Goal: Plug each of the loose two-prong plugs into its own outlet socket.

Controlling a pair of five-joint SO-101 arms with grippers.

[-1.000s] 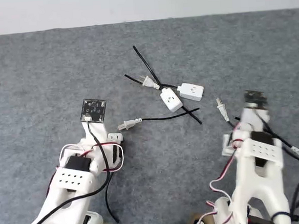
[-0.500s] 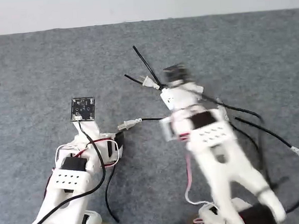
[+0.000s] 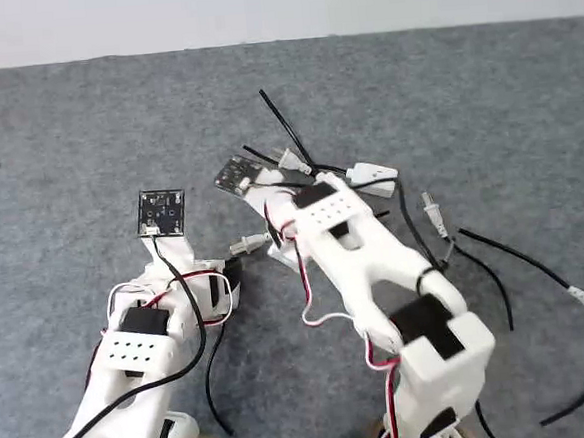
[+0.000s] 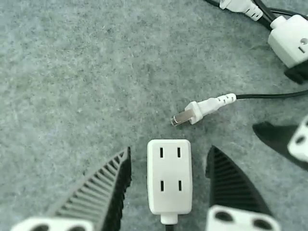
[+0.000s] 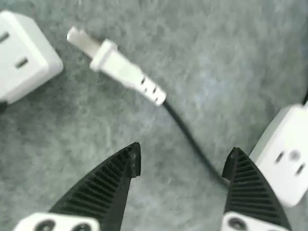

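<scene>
On the left, the left gripper point(image 4: 169, 156) had its fingers spread wide either side of a white socket point(image 4: 169, 175) lying flat on the carpet point(image 4: 72, 72), touching neither side, ready, I reckoned, to steady it. Just past the socket's end lay the plug point(image 4: 202, 108), prongs near it but off line. To the right, the right gripper point(image 5: 186, 150) hung over that plug's cord point(image 5: 187, 134), fingers wide and empty, likely placed to take it.

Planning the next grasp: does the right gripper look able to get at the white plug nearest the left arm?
Probably yes: the plug lies uncovered on the carpet, and the open right gripper hovers over its cord.
</scene>
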